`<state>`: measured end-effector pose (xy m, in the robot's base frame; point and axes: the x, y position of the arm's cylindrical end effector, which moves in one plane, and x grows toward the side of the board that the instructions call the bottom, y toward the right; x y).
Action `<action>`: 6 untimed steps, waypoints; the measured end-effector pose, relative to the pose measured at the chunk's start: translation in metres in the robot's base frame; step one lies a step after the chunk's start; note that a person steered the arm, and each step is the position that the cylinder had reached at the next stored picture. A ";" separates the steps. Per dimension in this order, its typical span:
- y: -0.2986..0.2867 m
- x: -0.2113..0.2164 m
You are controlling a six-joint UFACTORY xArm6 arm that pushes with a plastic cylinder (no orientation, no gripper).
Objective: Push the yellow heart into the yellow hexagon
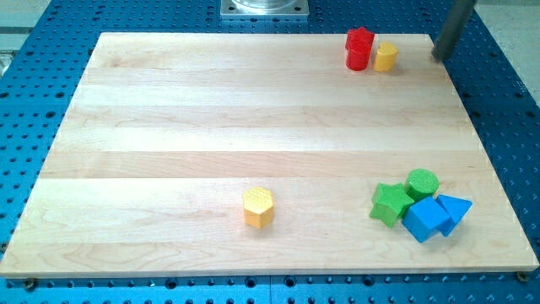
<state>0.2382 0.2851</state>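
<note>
The yellow heart (pixel 386 57) stands near the view's top right, just to the right of a red block (pixel 359 49). The yellow hexagon (pixel 258 208) stands alone at the lower middle of the wooden board (pixel 169 127). My tip (pixel 439 56) is at the top right edge of the board, to the right of the yellow heart with a gap between them.
At the lower right a green star (pixel 391 204), a green cylinder (pixel 422 183), a blue cube (pixel 426 219) and a blue triangle (pixel 454 209) sit bunched together. A blue perforated table (pixel 498 101) surrounds the board. A metal base (pixel 264 8) shows at the top middle.
</note>
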 end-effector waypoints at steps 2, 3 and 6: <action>-0.109 0.042; -0.116 0.081; -0.204 0.048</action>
<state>0.2863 0.0807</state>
